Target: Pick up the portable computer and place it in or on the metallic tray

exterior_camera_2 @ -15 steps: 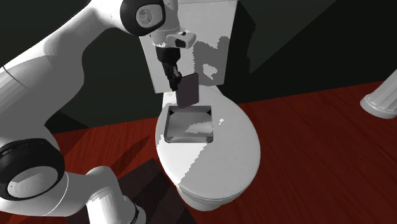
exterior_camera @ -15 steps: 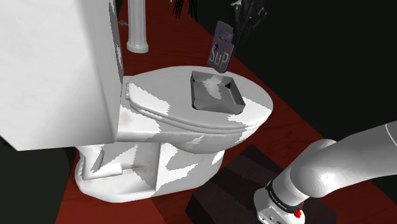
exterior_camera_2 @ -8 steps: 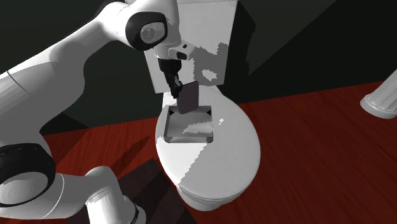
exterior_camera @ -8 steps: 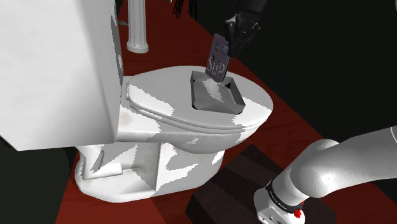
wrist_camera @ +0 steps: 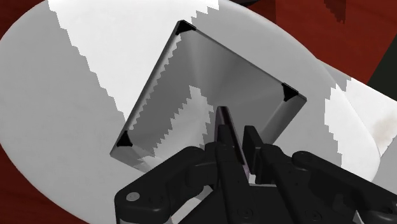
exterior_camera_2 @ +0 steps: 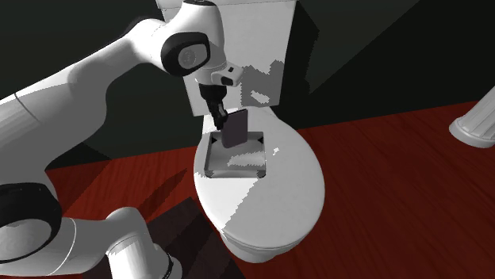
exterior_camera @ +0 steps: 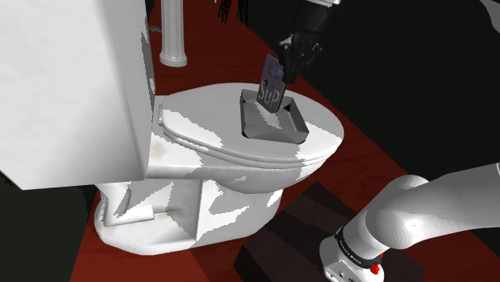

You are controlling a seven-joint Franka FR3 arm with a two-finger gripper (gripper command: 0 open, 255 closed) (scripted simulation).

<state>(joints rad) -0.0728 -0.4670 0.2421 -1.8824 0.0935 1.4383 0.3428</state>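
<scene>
Nearest, the white arm (exterior_camera: 417,212) bends this side of the square metal tray (exterior_camera: 278,128). The tray sits on a closed toilet lid (exterior_camera: 200,112). Over the tray's far side the black gripper (exterior_camera: 287,66) clamps a dark closed laptop (exterior_camera: 272,86) upright. A white column (exterior_camera: 172,32) stands beyond the tray.

We see the grey tray (exterior_camera: 276,126) open-topped at the shoulder view's centre, its floor bare, low walls all round. The laptop (exterior_camera: 272,84) hangs upright over it, taking the room above the tray's upper edge. Bare toilet lid (exterior_camera: 200,120) lies around the tray. At frame left the white tank (exterior_camera: 72,80) rises like a wall; a white column (exterior_camera: 172,36) stands upper left, well apart.
</scene>
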